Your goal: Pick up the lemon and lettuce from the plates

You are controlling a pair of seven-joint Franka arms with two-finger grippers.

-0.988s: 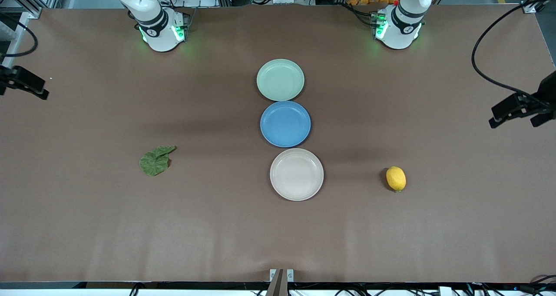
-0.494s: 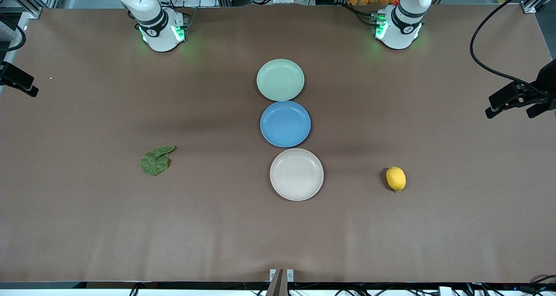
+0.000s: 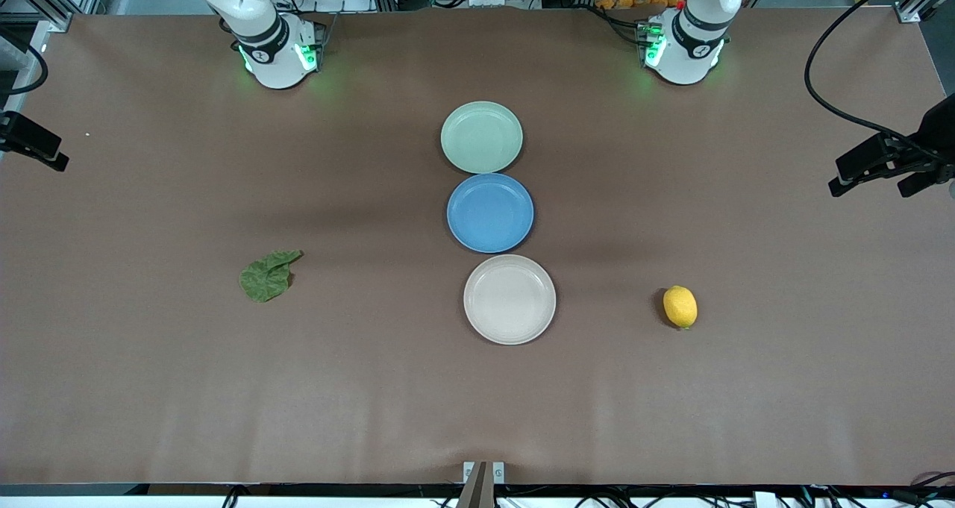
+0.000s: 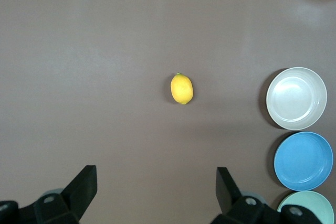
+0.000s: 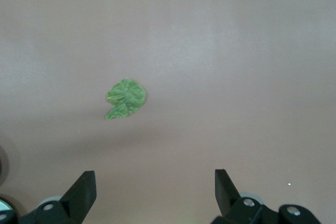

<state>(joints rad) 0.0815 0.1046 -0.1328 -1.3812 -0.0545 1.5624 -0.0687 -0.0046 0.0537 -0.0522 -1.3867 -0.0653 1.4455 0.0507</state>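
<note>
The table (image 3: pixel 149 389) carries three plates in a row down its middle, and all three are bare: the mint green plate (image 3: pixel 481 136) closest to the robots' bases, the blue plate (image 3: pixel 490 212) touching it, the beige-white plate (image 3: pixel 509 299) nearest the front camera; so neither of the task's things lies on a plate, and both rest on the bare cloth instead.

The lettuce (image 3: pixel 266 275) lies flat toward the right arm's end of the table, well apart from the plates, its short stem pointing back toward the row; the lemon (image 3: pixel 680 306) sits toward the left arm's end, roughly level with the beige-white plate, its long axis running nearly from the front camera toward the bases, tilted a little.

The left gripper (image 3: pixel 880 171) hangs high at the left arm's end of the table, its jaws spread wide in the left wrist view with nothing between them; the lemon shows well ahead of the fingers (image 4: pixel 84 184) and between them, nearer the right-hand one. The right gripper (image 5: pixel 155 190) is at the table's other end, jaws equally wide and empty, with the lettuce ahead of them.

Judging by this, each arm has its own thing on its own side: the left arm is nearer the lemon, the right nearer the lettuce; the lemon's short width looks the easier span to close across.
</note>
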